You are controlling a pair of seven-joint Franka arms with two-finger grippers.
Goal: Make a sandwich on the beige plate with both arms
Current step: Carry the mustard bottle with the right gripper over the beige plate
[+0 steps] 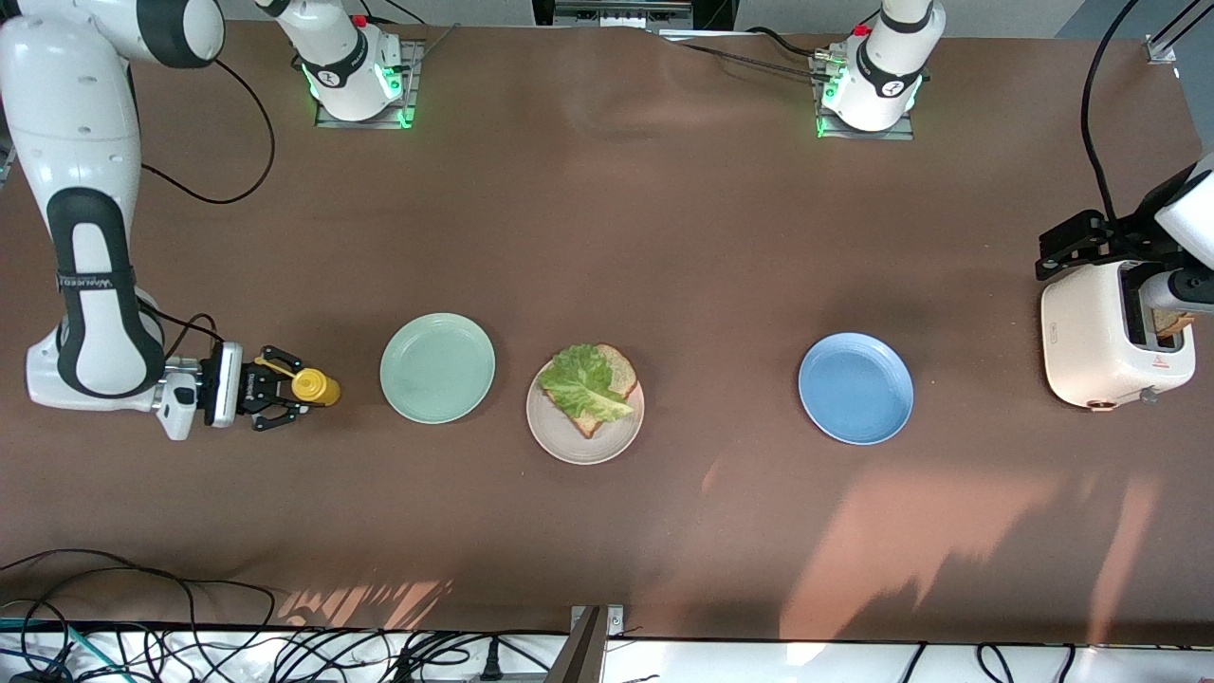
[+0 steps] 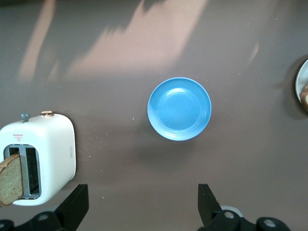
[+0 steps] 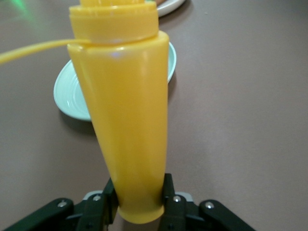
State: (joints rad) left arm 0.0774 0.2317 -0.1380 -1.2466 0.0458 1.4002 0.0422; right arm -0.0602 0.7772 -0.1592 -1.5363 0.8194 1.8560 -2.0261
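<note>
The beige plate sits mid-table and carries one brown bread slice with a ruffled green lettuce leaf on top. A second bread slice stands in the slot of the white toaster at the left arm's end; the left wrist view shows that slice too. High above the table beside the toaster, my left gripper is open and holds nothing. My right gripper is shut on the lower part of an upright yellow squeeze bottle at the right arm's end.
A mint green plate lies between the yellow bottle and the beige plate. A blue plate lies between the beige plate and the toaster. Cables run along the table edge nearest the front camera.
</note>
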